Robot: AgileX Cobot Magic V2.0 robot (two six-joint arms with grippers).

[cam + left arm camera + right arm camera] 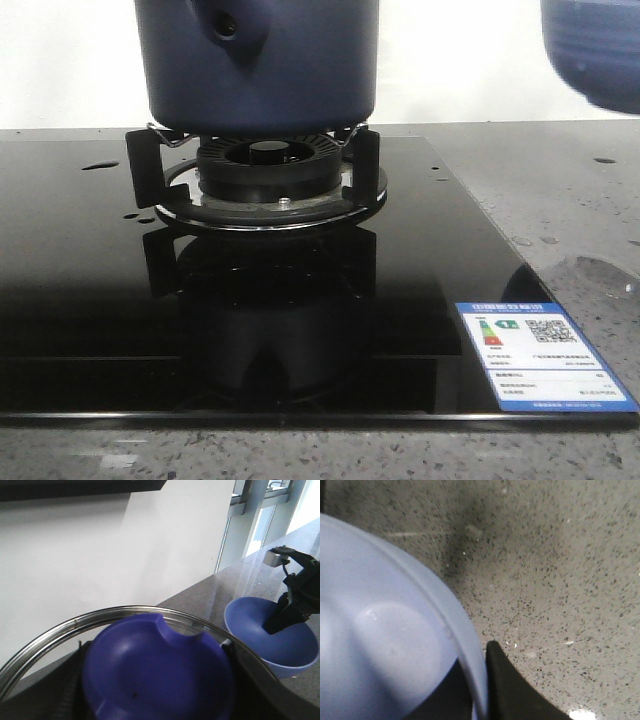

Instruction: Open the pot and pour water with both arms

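Pot stands on burner, lid seen close under left wrist, left gripper state indeterminable; bowl rim clamped by right gripper; pouring judged outstanding

wall: plain white | window: bright | countertop: grey speckled stone

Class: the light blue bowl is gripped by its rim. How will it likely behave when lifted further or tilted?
The bowl looks rigid, so it probably keeps its shape. The right gripper pinches only the thin rim, one finger inside; the smooth wall may pivot or slip. It appears empty, so likely light.
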